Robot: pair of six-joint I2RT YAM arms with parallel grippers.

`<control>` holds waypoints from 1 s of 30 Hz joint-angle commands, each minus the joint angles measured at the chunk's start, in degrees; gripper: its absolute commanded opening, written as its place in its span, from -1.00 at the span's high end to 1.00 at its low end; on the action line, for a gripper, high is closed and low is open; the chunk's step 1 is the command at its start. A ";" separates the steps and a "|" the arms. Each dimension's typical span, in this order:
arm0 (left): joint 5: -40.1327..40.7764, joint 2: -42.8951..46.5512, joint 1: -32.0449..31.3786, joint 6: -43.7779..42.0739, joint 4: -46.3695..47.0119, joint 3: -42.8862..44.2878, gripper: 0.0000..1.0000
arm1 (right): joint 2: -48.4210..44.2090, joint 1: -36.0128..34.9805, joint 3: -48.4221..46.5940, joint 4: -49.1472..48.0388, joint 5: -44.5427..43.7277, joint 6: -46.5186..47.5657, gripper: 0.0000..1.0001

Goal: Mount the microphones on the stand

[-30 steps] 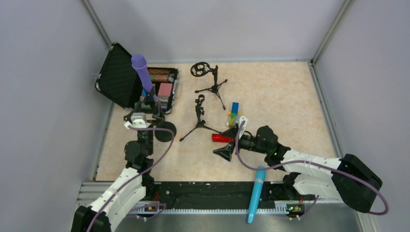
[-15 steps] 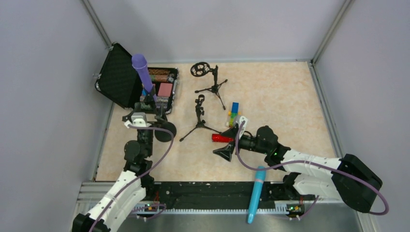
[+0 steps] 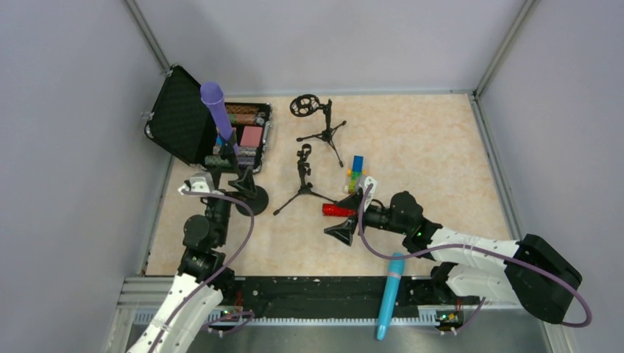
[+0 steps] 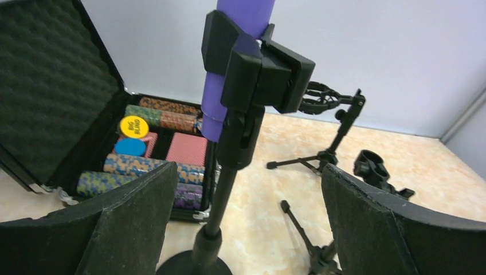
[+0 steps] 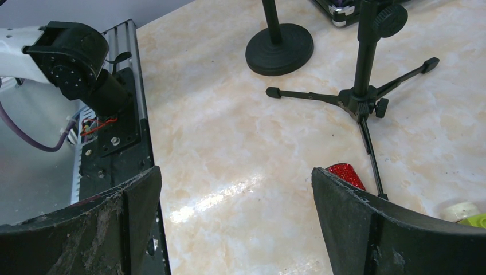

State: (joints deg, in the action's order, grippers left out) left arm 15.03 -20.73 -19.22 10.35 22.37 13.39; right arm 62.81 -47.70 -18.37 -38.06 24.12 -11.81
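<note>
The purple microphone [image 3: 215, 109] stands tilted in the clip [image 4: 259, 67] of a round-based stand [image 3: 250, 201]; its lower shaft [image 4: 212, 110] shows in the left wrist view. My left gripper [image 3: 220, 182] is open just in front of that stand, one finger on each side of the pole [image 4: 224, 192], touching nothing. The glittery red microphone [image 3: 336, 210] lies on the table beside my open right gripper [image 3: 355, 212], and its tip [image 5: 345, 173] shows by the right finger. The cyan microphone [image 3: 389, 294] lies across the near rail.
An empty tripod stand [image 3: 303, 176] and a second tripod with a ring mount [image 3: 318, 121] stand mid-table. An open black case [image 3: 184, 118] of poker chips is at the back left. A multicoloured block toy [image 3: 356, 173] sits near the right gripper.
My left gripper has opened wide and drawn back a little from the stand holding the purple microphone. The right arm has not moved.
</note>
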 commanded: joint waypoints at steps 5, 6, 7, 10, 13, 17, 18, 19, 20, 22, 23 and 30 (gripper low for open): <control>-1.49 6.14 0.15 9.53 -13.07 0.01 -0.98 | -0.21 0.47 -1.74 -1.13 1.25 -0.09 -0.98; -1.48 6.60 0.17 10.27 -14.90 0.24 -0.98 | -0.29 0.42 -1.62 -1.31 1.41 -0.14 -0.98; -1.60 6.97 0.15 11.05 -16.69 0.64 -0.98 | -0.41 0.47 -1.46 -1.54 1.45 -0.24 -0.98; -1.54 8.06 0.15 12.76 -21.67 1.71 -0.98 | -0.78 0.50 -1.38 -1.68 1.39 -0.39 -0.98; -1.84 9.77 0.18 14.59 -26.08 2.43 -0.98 | -0.91 0.46 -1.23 -1.42 1.28 -0.36 -0.98; -2.74 13.38 0.17 17.33 -27.10 1.28 -0.98 | -1.21 0.45 -1.15 -1.42 1.75 -0.24 -0.98; -2.27 14.51 0.22 18.59 -27.63 0.93 -0.98 | -1.32 0.48 -1.08 -1.65 1.88 -0.31 -0.98; -1.40 15.48 0.20 20.12 -28.42 0.62 -0.98 | -1.47 0.42 -0.98 -1.75 2.00 -0.25 -0.98; -0.22 16.47 0.17 22.33 -30.00 0.29 -0.98 | -1.67 0.48 -0.90 -1.79 1.99 -0.30 -0.98; 1.74 18.34 0.15 25.47 -32.11 -0.22 -0.98 | -2.03 0.46 -0.86 -1.80 1.98 -0.10 -0.98; 2.05 19.18 0.17 26.05 -32.88 -0.48 -0.98 | -2.21 0.42 -0.80 -1.76 1.98 -0.13 -0.98; 0.81 21.52 0.17 29.32 -36.89 -0.34 -0.98 | -2.21 0.43 -0.44 -2.62 2.85 -0.19 -0.98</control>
State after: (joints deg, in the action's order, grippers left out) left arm 15.94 -0.64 -19.22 36.18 -12.91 13.37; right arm 61.52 -47.70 -18.39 -38.04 25.32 -11.81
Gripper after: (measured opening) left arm 0.990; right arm 0.991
